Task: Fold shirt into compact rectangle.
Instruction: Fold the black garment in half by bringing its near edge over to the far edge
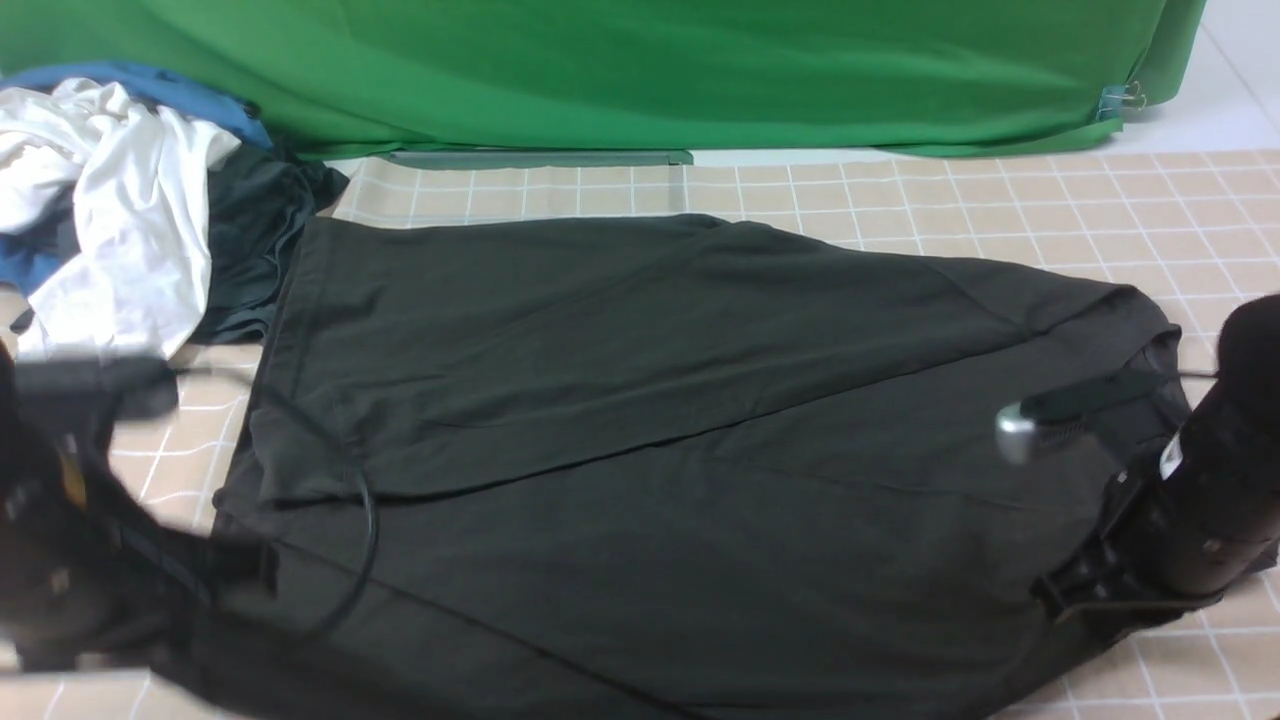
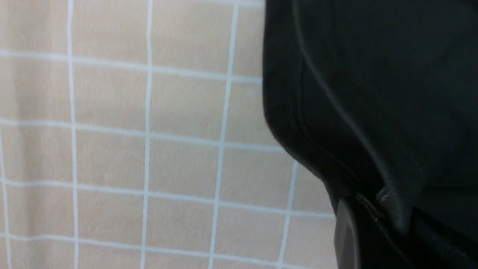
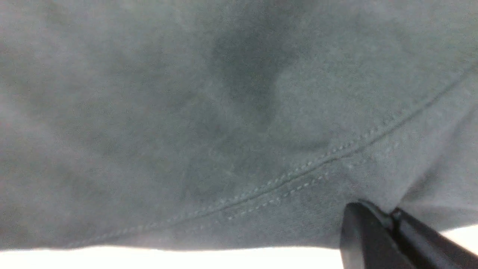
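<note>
On the checked cloth (image 1: 1000, 200), left tool (image 2: 360, 209) and right tool (image 3: 388, 216) each pinch the shirt (image 1: 640, 400).

1. Shirt (image 1: 650, 480): plain black all over. It reads dark grey in the right wrist view, with two rows of stitching in the same colour.
2. Surface (image 1: 1000, 200): beige, ruled with a thin white grid of squares.
3. Backdrop cloth (image 1: 600, 70), 12 o'clock: solid green.
4. Pile at 10 o'clock: white garment (image 1: 110, 220), blue garment (image 1: 150, 85), dark grey-green garment (image 1: 250, 240). All are plain.
</note>
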